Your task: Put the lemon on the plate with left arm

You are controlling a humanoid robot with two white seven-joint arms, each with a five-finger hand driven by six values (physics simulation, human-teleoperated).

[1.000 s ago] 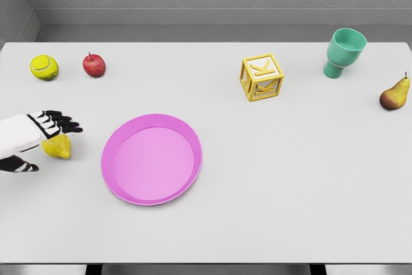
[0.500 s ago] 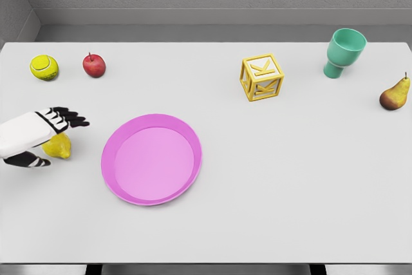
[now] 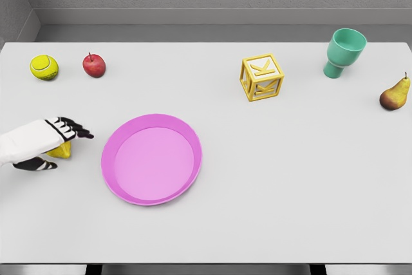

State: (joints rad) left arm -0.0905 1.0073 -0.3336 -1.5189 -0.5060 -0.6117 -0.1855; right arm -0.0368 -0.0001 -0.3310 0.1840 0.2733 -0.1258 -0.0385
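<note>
Nearest the camera lies the plate [image 3: 151, 159], a smooth, glossy pink disc with a shallow raised rim, sitting flat on the matte white table [image 3: 290, 178].

To its left, the left hand [image 3: 55, 140] reaches in from the picture's left edge: a white forearm shell ends in black-and-white segmented fingers [image 3: 76, 128] that extend toward the plate, while the thumb shows lower down. The hand covers the lemon [image 3: 62, 151], of which only a small patch of dull yellow, rounded skin shows beneath the palm. The lemon rests on the table just left of the plate, apart from its rim. The fingers arch over the fruit, but whether they actually clamp it cannot be told from this view.

Farther back, right of centre, stands a yellow open-frame letter block [image 3: 262, 76] showing a K, slightly turned. At the right edge lies a brown-yellow pear [image 3: 394, 93] with a thin stem. Beyond the block, a teal goblet-shaped cup [image 3: 344, 52] stands upright. In the far left corner sit a fuzzy yellow-green tennis ball [image 3: 44, 67] and a shiny red apple [image 3: 94, 65], near each other.
</note>
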